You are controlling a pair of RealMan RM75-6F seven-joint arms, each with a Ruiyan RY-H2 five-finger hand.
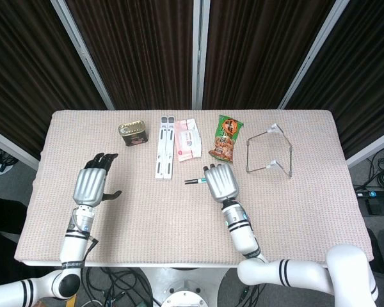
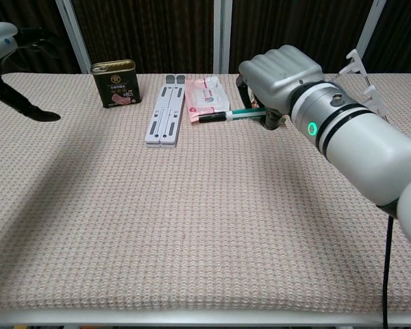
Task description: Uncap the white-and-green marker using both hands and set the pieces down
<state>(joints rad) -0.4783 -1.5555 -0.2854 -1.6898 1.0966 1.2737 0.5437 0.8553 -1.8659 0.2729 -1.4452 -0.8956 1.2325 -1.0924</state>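
right hand [image 2: 282, 75]: grips marker [image 2: 222, 115], raised above table [image 1: 179, 211] | left hand [image 1: 93, 182]: fingers spread, holds nothing

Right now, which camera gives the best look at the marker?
The chest view: the marker sticks out sideways from the right hand, close up. The head view shows only its small tip beside that hand.

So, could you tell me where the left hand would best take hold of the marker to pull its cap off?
Probably the dark cap end of the marker, which sticks out free from the right hand toward the robot's left. The left hand, open, could come in from that side along the roughly level barrel and close around the cap.
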